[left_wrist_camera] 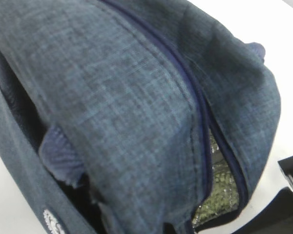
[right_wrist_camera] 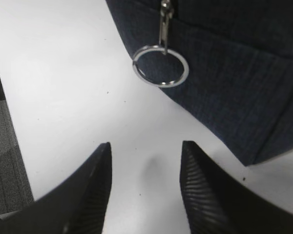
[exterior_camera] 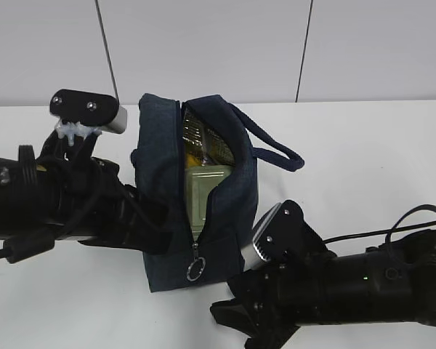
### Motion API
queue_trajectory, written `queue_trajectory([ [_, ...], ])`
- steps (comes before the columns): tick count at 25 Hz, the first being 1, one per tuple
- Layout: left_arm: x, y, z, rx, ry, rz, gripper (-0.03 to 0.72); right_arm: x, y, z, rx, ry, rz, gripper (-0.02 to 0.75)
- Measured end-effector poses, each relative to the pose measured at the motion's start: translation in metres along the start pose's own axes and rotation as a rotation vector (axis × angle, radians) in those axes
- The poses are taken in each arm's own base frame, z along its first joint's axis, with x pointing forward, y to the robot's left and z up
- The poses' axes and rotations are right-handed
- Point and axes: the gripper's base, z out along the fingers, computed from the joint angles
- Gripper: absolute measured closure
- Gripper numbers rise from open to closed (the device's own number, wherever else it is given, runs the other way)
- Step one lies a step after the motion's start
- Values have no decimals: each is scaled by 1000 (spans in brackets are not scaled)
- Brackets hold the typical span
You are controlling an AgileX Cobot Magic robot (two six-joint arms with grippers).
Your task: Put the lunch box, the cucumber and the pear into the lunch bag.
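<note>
Navy fabric lunch bag (exterior_camera: pixel 167 218) stands mid-table, zipper open; the sage-green lunch box (exterior_camera: pixel 203 190) sits inside with yellow above it. Its ring pull (right_wrist_camera: pixel 160 66) hangs near the right gripper (right_wrist_camera: pixel 145 192), fingers parted and empty. The left gripper, pressed against the bag's side, is closed.

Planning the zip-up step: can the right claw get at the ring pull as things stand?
Probably yes. The right claw is open and empty, pointed at the ring pull hanging off the lunch bag. Only bare table lies between them, with nothing blocking the way.
</note>
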Motion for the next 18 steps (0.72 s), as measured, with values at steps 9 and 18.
queue_trajectory([
  [9, 0, 0, 0, 0, 0, 0, 685, -12, 11, -6, -32, -39, -22, 377],
  [18, 0, 0, 0, 0, 0, 0, 685, -7, 16, -1, 42, 106, -63, 377],
])
